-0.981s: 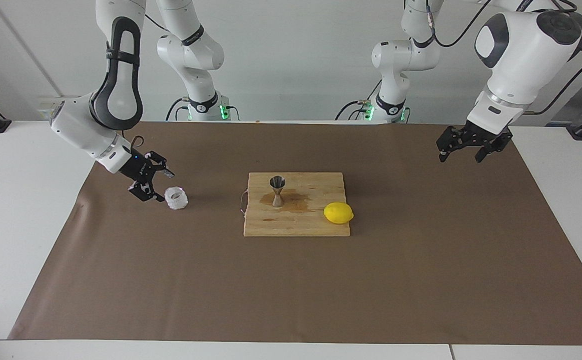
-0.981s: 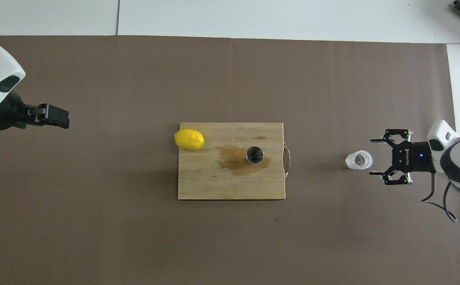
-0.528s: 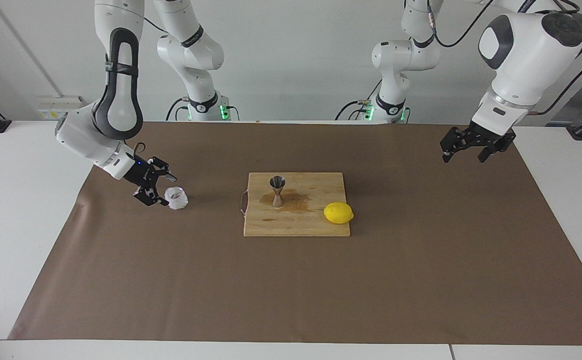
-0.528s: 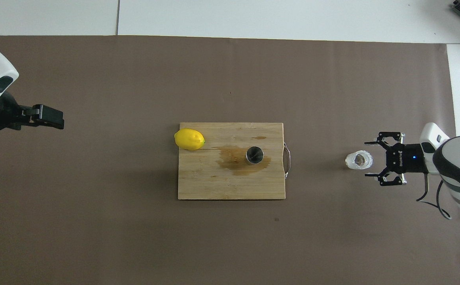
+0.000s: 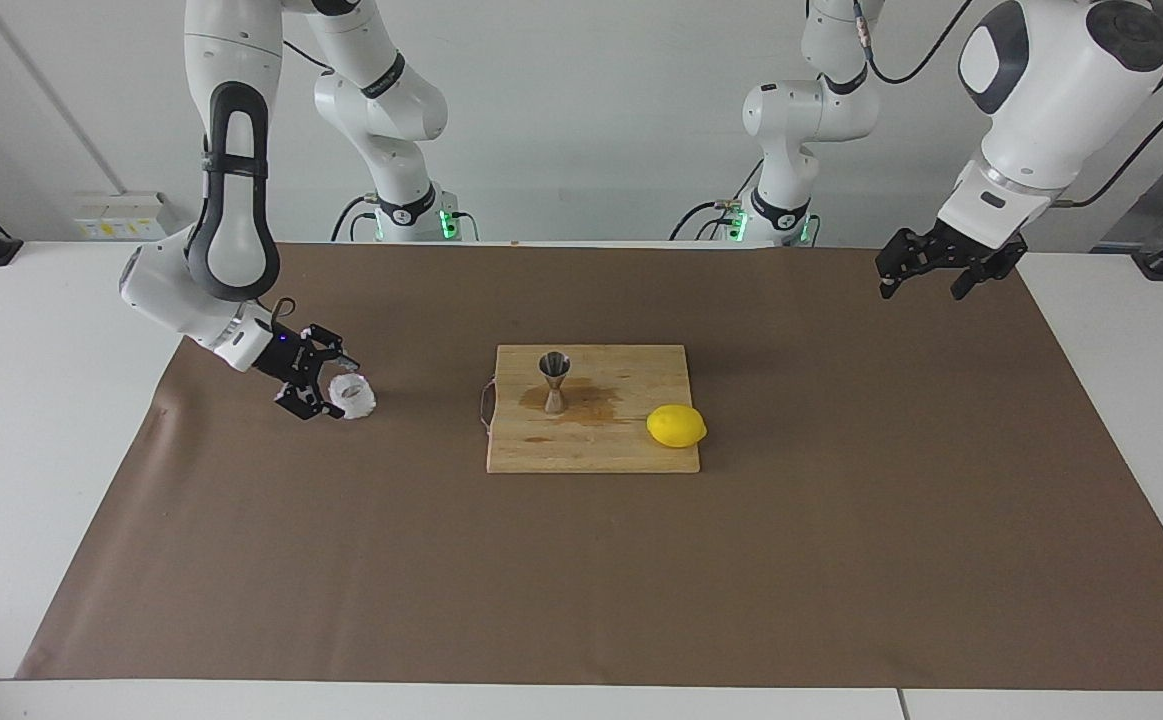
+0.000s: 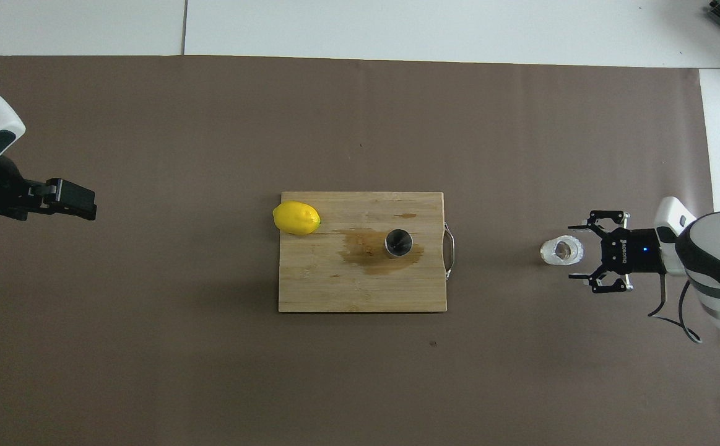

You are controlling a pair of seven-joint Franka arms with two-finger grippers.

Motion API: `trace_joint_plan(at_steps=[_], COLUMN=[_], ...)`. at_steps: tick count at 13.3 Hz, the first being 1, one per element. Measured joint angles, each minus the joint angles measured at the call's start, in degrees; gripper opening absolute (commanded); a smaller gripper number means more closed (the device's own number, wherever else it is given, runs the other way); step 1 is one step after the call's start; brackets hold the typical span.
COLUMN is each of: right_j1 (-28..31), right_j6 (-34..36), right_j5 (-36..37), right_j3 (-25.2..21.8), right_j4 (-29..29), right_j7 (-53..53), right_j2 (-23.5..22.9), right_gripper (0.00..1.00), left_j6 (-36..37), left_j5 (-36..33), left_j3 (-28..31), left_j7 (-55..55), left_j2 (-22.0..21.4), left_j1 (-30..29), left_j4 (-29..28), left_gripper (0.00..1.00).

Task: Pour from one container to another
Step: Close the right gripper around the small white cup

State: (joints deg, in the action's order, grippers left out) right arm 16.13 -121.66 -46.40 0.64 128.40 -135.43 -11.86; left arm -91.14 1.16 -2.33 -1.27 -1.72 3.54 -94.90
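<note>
The small whitish textured glass cup (image 5: 352, 397) (image 6: 561, 250) stands on the brown paper toward the right arm's end of the table. My right gripper (image 5: 328, 386) (image 6: 577, 253) is low and open right beside it, on the side away from the board. Its fingertips spread at the cup's edge and nothing is gripped. The steel hourglass jigger (image 5: 554, 380) (image 6: 399, 242) stands upright on the wooden cutting board (image 5: 591, 452) (image 6: 310, 291) at mid-table. My left gripper (image 5: 919, 279) (image 6: 78, 202) hangs open and empty over the paper at the left arm's end.
A yellow lemon (image 5: 676, 426) (image 6: 296, 218) lies on the board's corner toward the left arm's end. A brown wet stain (image 5: 596, 403) (image 6: 366, 251) spreads around the jigger's foot. The board has a metal handle (image 6: 451, 250) on its side facing the cup.
My right gripper has come down beside the glass cup, still open. My left gripper has barely moved.
</note>
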Motion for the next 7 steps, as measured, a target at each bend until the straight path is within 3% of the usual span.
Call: trace_joint_plan(at_steps=[1, 2, 3, 4, 5, 7], right_j1=[0.0, 0.0, 0.0, 0.0, 0.0, 0.0], right_j6=[0.0, 0.0, 0.1, 0.2, 0.2, 0.3], right_j5=[-0.4, -0.6, -0.6, -0.6, -0.6, -0.7], right_j3=[0.0, 0.0, 0.0, 0.0, 0.0, 0.1], right_j4=[0.0, 0.0, 0.0, 0.0, -0.1, -0.2], right_j7=[-0.9, -1.3, -1.4, -1.4, -1.4, -1.4], right_j2=[-0.9, -1.5, -1.7, -1.6, -1.6, -1.6], right_gripper=[0.99, 0.76, 0.44, 0.18, 0.06, 0.0], left_j6=[0.0, 0.1, 0.1, -0.1, -0.5, -1.4], left_j5=[0.0, 0.0, 0.0, 0.0, 0.0, 0.0], left_j3=[-0.8, -1.5, -1.8, -1.8, -1.7, -1.5], left_j7=[0.0, 0.0, -0.1, -0.1, -0.1, -0.1], left_j2=[-0.6, -1.2, -1.5, -1.5, -1.5, -1.5], left_j1=[0.0, 0.1, 0.1, 0.0, 0.0, -0.1], left_j4=[0.0, 0.0, 0.0, 0.0, 0.0, -0.1], left_gripper=[1.0, 1.0, 1.0, 1.0, 1.0, 1.0])
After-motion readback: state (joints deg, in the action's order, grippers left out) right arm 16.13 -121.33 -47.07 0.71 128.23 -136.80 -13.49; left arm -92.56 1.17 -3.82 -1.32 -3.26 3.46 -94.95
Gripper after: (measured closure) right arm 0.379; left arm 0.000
